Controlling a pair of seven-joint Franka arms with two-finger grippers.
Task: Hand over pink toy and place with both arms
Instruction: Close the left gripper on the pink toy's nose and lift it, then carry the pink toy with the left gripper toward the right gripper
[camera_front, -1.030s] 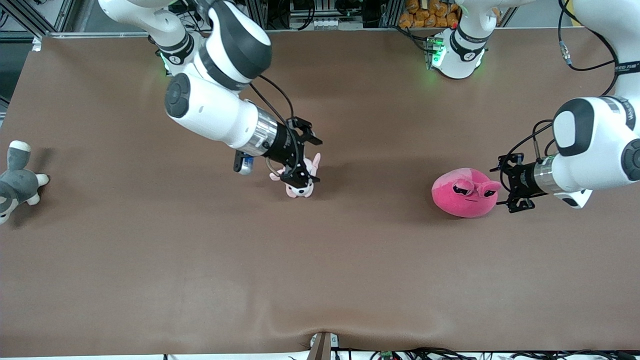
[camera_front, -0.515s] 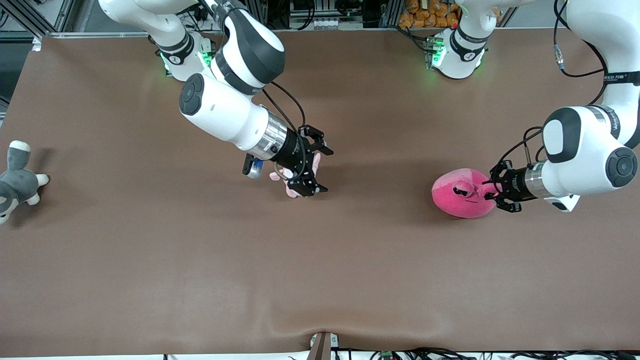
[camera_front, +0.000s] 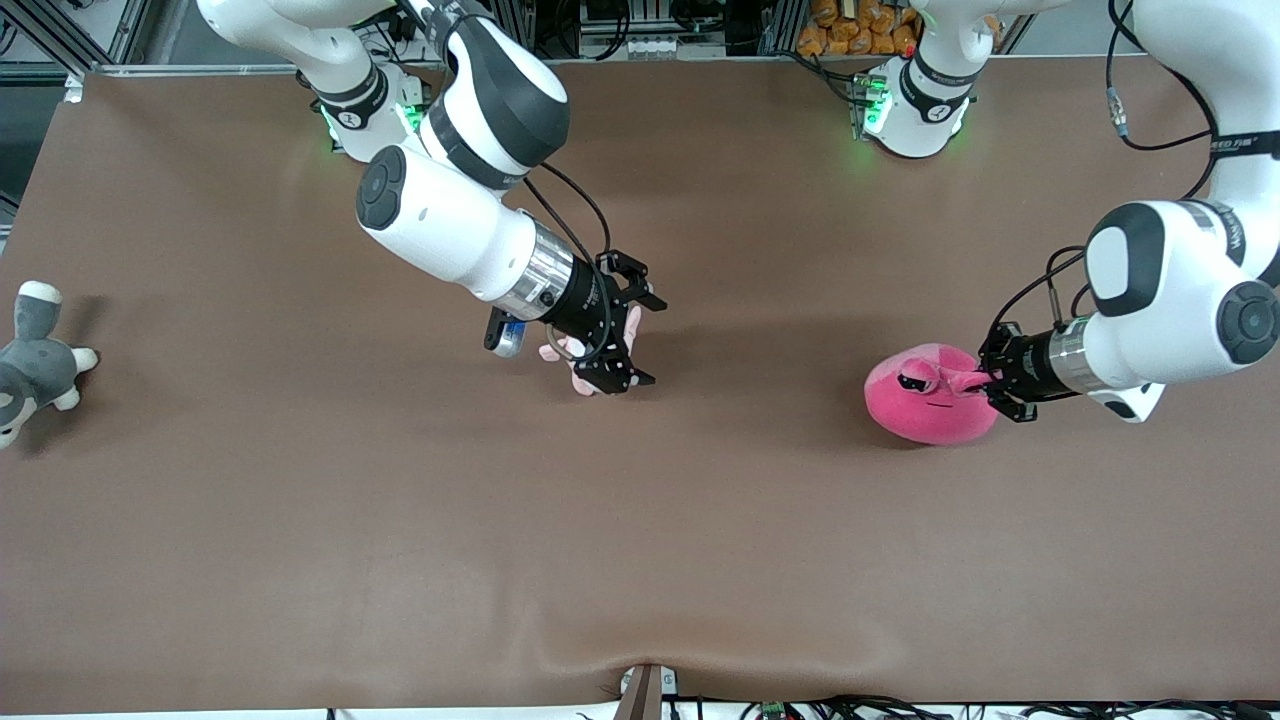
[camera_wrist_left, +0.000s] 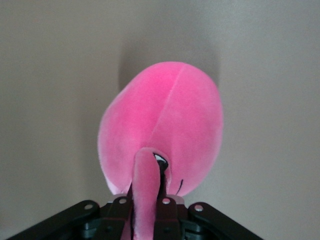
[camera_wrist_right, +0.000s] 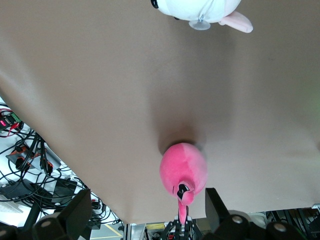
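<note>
Front view: pink toy (camera_front: 925, 393) lies on the table (camera_front: 700, 560) toward the left arm's end, its face turned up. The left gripper (camera_front: 992, 384) meets it from that end, clenched on a stubby ear-like nub at the toy's edge; the round body hangs off the fingers toward the table's middle. The right gripper (camera_front: 627, 337) hovers over the puppy plush (camera_front: 592, 372) near mid-table, jaws spread and empty, well apart from the toy. A grey plush (camera_front: 30, 362) sits at the right arm's end. The handover, I judge, turns on this: the toy must travel from the left gripper toward the waiting right one, and the left arm is plainly the nearer.

Left wrist view: the toy (camera_wrist_left: 162, 127) fills the middle, a narrow nub pinched between the fingers (camera_wrist_left: 165, 210); the body stretches straight away from them. How deep the pinch goes is hidden by the plush itself.

Right wrist view: the toy (camera_wrist_right: 183, 170) is small and distant, with the left gripper (camera_wrist_right: 182, 226) just cut off at the frame edge. The puppy plush (camera_wrist_right: 200, 10) is also cropped, only part of its head showing.
</note>
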